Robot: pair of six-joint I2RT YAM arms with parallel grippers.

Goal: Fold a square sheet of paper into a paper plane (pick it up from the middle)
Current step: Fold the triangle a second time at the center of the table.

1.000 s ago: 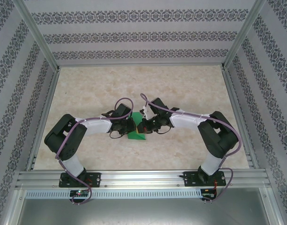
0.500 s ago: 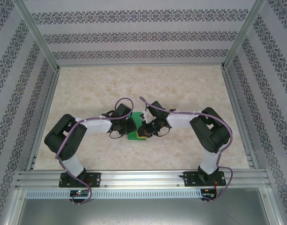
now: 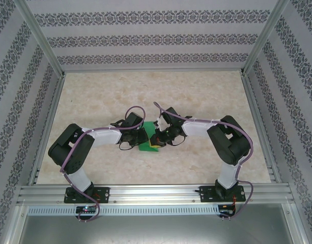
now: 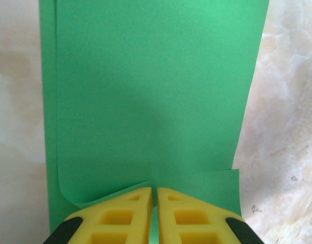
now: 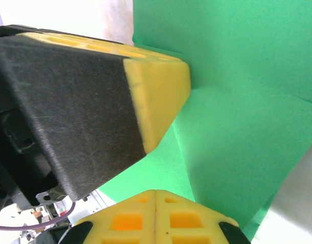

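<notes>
The left claw (image 4: 154,195) has its yellow tips pressed almost together. It looks to be pressing down around the middle of the green paper (image 4: 150,91). The paper lies in the middle of the table (image 4: 283,127), right between the two claws. It is already folded over into layers. The right claw (image 5: 156,195) is pressed together too, right beside the paper. I cannot tell if it grips any. I think a fold is halfway done. Next, one claw should hold the paper down. The other should lay the next part over straight and rub the crease flat.
</notes>
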